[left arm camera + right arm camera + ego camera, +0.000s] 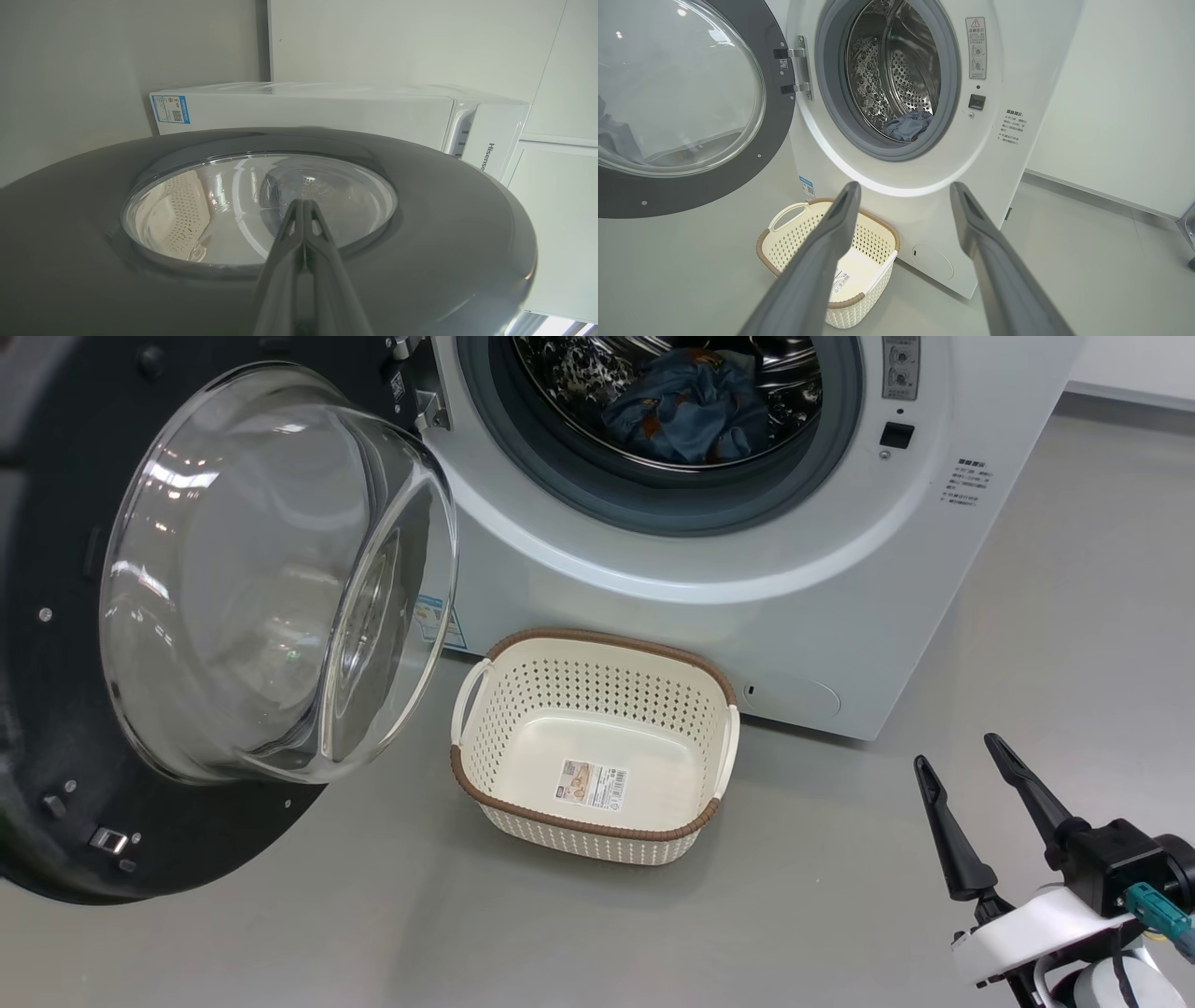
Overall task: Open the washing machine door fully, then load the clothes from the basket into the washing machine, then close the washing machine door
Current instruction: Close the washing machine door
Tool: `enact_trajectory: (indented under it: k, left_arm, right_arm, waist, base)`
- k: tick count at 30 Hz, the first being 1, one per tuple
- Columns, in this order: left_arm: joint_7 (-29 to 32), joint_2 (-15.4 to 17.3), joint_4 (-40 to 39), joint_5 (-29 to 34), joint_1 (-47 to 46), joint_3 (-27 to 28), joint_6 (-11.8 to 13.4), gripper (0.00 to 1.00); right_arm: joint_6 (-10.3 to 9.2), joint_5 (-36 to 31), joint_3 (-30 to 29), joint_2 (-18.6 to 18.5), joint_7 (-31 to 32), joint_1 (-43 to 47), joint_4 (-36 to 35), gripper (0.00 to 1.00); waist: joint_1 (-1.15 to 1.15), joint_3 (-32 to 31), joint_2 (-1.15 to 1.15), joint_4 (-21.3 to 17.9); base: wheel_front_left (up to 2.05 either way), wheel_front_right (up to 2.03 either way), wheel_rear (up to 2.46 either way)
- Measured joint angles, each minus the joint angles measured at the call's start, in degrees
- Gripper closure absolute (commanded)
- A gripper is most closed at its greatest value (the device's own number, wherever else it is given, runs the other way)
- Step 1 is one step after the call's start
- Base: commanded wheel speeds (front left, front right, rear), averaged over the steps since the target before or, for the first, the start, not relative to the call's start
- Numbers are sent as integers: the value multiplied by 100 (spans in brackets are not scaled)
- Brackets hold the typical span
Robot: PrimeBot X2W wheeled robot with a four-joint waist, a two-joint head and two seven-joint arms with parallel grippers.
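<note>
A: Head view, what's around?
B: The washing machine door [56, 728] fills the left of the frame, swung wide. Its glass bowl covers the lower left corner of the washing machine [672, 579]. The basket [485, 798] sits at centre on the grey floor [1074, 616], just beside the bowl. The clothes [686, 415] lie in the drum, top centre. At lower right, the right gripper [957, 750] is spread, well apart from the basket.
A: Left wrist view?
B: The left gripper [302, 203], bottom centre, is pressed together over the door's glass. I cannot tell whether it touches.
A: Right wrist view?
B: One spread finger crosses the basket.
</note>
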Motion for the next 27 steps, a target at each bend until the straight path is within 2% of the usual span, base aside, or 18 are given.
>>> enact_trajectory:
  k: [8,27]
  left_arm:
    - [401,-48,-220,-181,240,-78,-34,100]
    - [1180,-456,-1179,-354,703,-433,-34,100]
  right_arm:
    - [0,0,23,82,0,12,1,0]
    - [0,0,31,255,0,34,3,0]
  waist:
    - [0,-94,0,-11]
    - [0,-215,0,-301]
  base:
    - [0,0,0]
    - [0,0,0]
